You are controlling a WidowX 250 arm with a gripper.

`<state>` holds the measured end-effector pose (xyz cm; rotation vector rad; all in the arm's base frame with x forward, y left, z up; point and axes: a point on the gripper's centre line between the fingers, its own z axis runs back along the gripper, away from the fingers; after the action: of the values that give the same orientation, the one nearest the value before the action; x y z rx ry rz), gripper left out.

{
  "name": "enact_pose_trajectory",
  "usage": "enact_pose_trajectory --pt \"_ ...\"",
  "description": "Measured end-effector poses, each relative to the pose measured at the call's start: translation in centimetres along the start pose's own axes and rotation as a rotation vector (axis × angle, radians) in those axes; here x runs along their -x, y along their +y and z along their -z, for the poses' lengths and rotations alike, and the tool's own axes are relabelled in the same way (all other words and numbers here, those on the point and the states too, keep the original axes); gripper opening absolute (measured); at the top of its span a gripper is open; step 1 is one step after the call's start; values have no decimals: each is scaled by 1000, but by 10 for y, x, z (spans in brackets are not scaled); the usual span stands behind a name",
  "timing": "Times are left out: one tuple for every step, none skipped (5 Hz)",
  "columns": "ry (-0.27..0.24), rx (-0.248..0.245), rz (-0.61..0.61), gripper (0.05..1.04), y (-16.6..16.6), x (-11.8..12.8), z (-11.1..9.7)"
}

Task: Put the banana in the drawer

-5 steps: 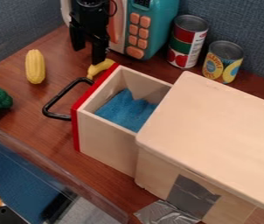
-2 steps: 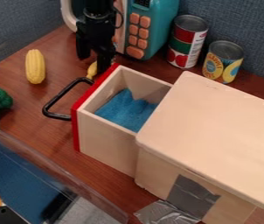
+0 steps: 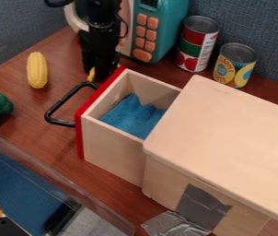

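Banana (image 3: 91, 74), yellow and probably plastic, should be light, stiff, slippery; pinch its middle with your black arm-mounted gripper (image 3: 101, 77), whose opening I can't tell

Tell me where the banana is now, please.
In the camera view, the visible part of the banana is at upper left, beside the gripper, just outside the red drawer front, near the upper end of the black handle.

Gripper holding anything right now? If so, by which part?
Can't tell. The gripper is at the banana, covering most of it, one yellow end showing; a hold isn't confirmed.
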<state>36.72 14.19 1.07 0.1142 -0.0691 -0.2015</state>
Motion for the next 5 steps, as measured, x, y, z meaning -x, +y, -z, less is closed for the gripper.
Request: enact_pose_trajectory --pt "-16 20 4 349 -4 4 -11" --pt "-78 28 -23 349 5 11 -44" --pt "-155 35 -29 349 7 17 -80" --pt "-195 31 -14 349 4 24 -103" --pt "-212 53 40 349 -13 32 -114"
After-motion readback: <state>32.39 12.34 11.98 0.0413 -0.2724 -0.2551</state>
